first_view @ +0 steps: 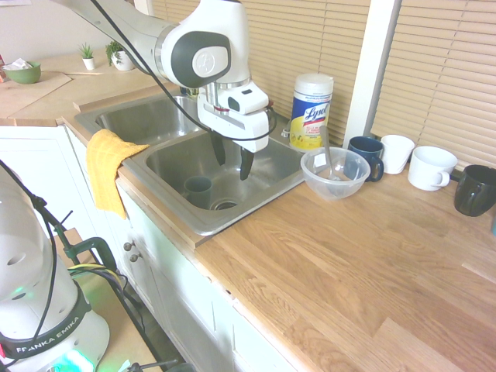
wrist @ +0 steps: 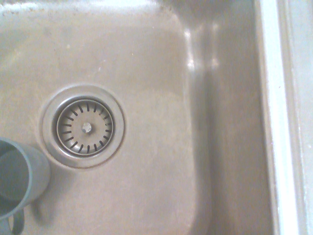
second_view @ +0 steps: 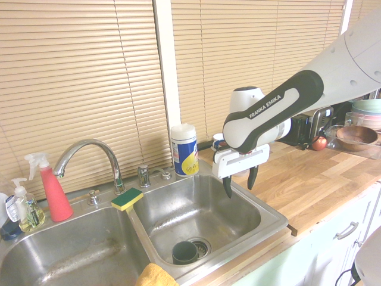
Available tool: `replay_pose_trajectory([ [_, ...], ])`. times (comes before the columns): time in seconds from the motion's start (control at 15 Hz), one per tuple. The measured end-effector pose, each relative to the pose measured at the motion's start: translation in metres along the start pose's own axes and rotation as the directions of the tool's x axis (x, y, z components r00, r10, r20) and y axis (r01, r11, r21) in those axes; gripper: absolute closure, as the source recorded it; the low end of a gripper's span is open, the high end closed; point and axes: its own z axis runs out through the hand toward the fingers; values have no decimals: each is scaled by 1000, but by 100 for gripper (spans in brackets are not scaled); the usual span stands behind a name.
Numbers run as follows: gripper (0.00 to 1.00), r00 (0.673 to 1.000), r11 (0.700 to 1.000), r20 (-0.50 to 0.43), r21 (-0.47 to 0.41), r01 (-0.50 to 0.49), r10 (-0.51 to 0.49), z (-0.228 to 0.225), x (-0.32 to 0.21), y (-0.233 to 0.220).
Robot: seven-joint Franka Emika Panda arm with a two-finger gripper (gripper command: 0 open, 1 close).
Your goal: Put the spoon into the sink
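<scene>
My gripper (first_view: 231,162) hung wide, empty, over sink (first_view: 203,222). Spoon (first_view: 331,163) stood handle-up in clear bowl (first_view: 335,173), on counter beside basin.

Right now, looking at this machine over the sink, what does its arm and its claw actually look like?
The arm is glossy white with rounded, tube-like segments and dark grey bands at the joints. One band carries white lettering, FRANKA EMIKA. A black cable runs along it. At the end sits a boxy white gripper with two slim black fingers that taper to points.
</scene>
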Motion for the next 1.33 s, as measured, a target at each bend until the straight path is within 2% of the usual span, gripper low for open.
replay_pose_trajectory([
  [0.27, 0, 1000, 999, -21, 33, 2, -1, -5, 4, -1],
  [0.6, 0, 996, 993, -86, 117, -13, 23, -39, 24, 16],
  [1.13, 0, 983, 979, -169, 200, -37, 72, -81, 87, 46],
  [1.33, 0, 979, 981, -194, 195, -20, 59, -69, 120, 45],
])
